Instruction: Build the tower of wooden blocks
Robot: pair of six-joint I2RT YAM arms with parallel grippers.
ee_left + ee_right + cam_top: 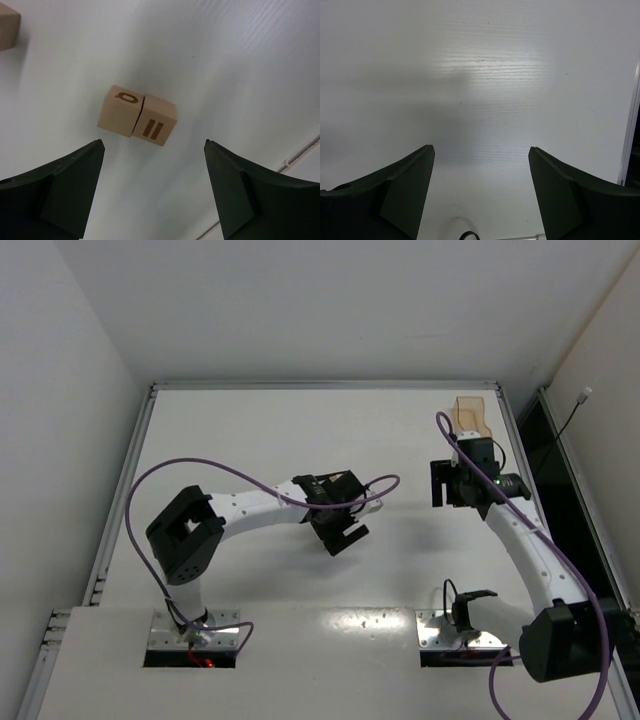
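Two wood blocks [121, 111] are laid side by side, touching, on the white surface [240, 60], just ahead of the left claw [153, 144], which is spread wide and empty. A third block [7, 31] lies well apart. The right claw [481, 148] is likewise released, with nothing held.

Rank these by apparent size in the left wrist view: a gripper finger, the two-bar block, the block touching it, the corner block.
Largest: finger, though it is nearest the camera.
Next: two-bar block and its neighbour, which look alike, so they are not ranked.
Smallest showing: corner block, but the frame crops it, so this is unsure.
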